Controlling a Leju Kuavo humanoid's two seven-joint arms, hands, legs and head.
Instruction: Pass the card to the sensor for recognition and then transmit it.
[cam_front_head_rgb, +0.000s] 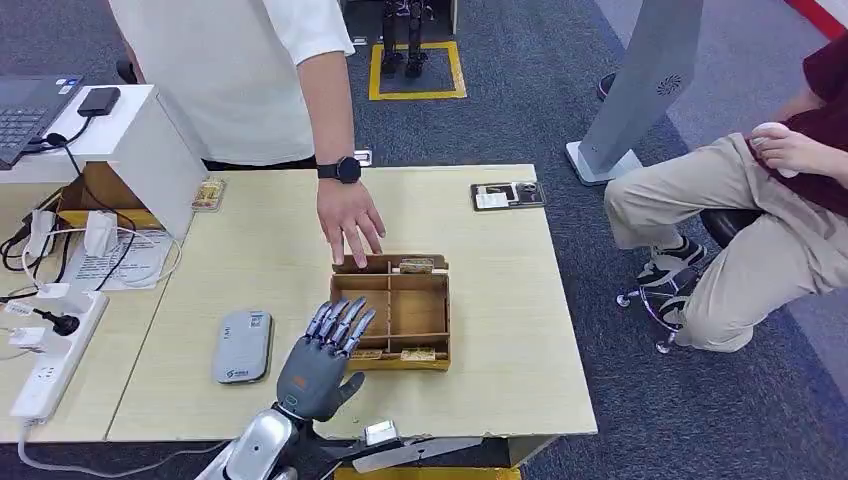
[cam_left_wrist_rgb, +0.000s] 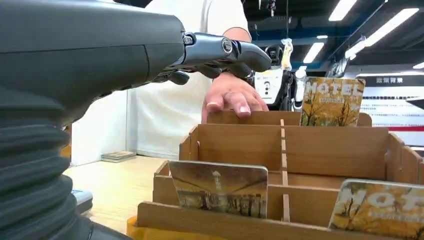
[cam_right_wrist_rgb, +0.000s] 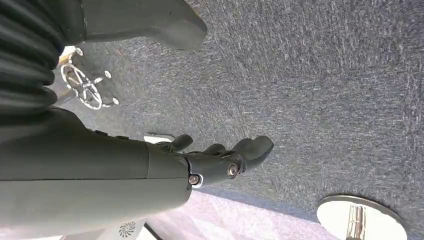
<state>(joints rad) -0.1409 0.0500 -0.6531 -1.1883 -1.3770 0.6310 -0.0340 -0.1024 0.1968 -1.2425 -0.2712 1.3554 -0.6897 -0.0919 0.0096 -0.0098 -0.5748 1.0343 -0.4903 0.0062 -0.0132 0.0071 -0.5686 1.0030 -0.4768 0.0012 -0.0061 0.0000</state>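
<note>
Task barely begun. Left hand (cam_front_head_rgb: 322, 358) hovers at the box (cam_front_head_rgb: 438, 300), fingers apart, holding nothing — cards (cam_left_wrist_rgb: 219, 188) sit upright in the near slots. Sensor (cam_front_head_rgb: 242, 345) lies beside, untouched. Right hand (cam_right_wrist_rgb: 220, 162) hangs over carpet, fingers loosely apart, empty. Pick, scan, handover all remain.

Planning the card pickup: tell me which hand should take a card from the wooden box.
Left. The left hand hovers open at the wooden box, right by the near card. The right hand hangs over carpet, away from the table.
</note>
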